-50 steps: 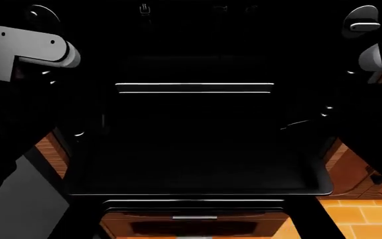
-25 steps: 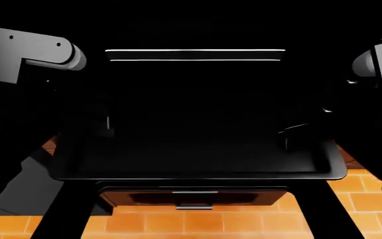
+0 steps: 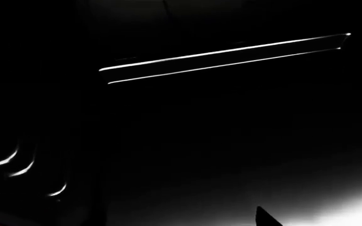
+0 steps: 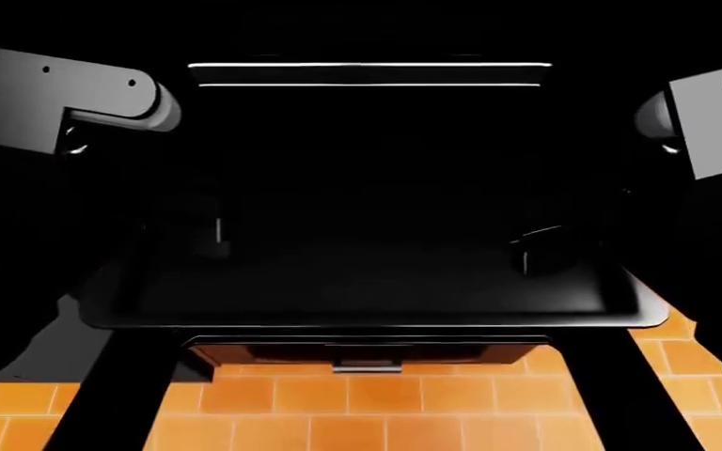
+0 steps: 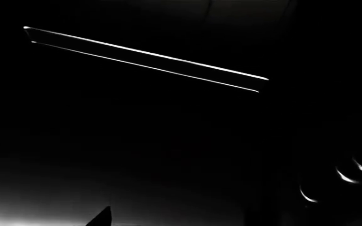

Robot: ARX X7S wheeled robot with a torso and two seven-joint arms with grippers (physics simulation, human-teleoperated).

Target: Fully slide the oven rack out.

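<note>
Open door (image 4: 374, 310) (glossy slab) before oven rack (image 4: 368, 74)

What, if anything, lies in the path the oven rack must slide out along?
Nothing visible blocks it. The oven rack shows only as two bright bars deep in the dark cavity; the lowered oven door lies below its path. Both grippers are too dark to make out.

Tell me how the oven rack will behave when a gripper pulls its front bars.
The oven rack looks like thin metal wire, so probably stiff and fairly light. Its two smooth, shiny front bars may be slippery to grip. Being nearly oven-wide, it could skew and bind if pulled from one end.
</note>
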